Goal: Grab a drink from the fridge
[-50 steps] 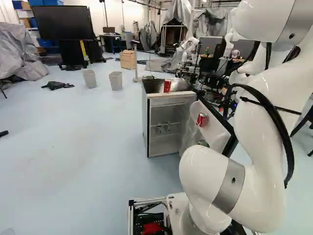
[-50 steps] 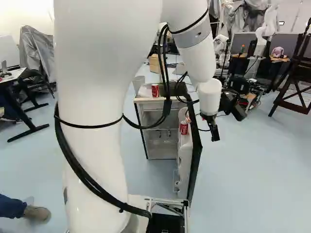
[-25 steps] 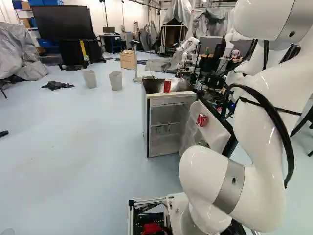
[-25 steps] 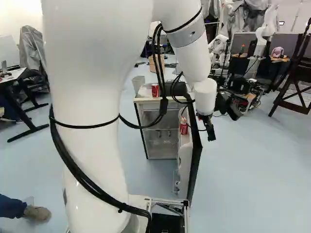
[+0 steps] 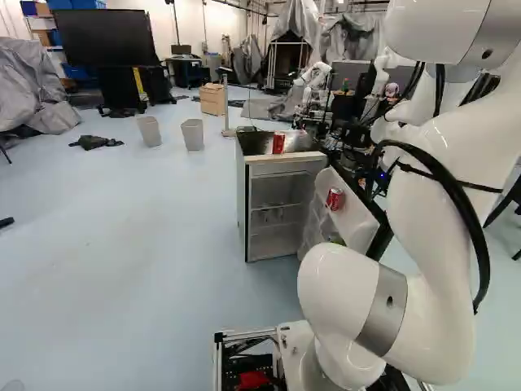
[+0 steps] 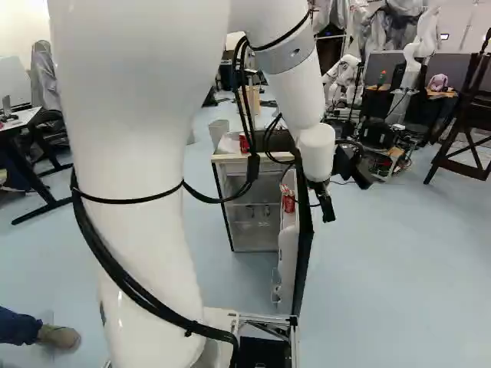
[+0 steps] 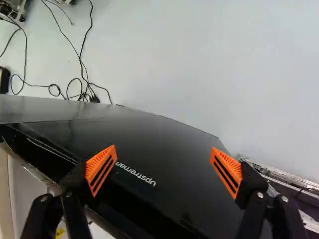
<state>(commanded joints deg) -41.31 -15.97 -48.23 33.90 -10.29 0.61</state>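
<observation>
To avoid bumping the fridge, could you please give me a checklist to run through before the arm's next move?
1. Fridge door open: ok.
2. Tool open and empty: ok.
3. A drink within view of the base cameras: ok, one red can in the door, another red can on top of the fridge.
4. Tool lined up with a can: not ok, the wrist view shows the door's black outer face ahead, no can.
5. Gap between tool and door enough for moving: cannot tell.
</observation>
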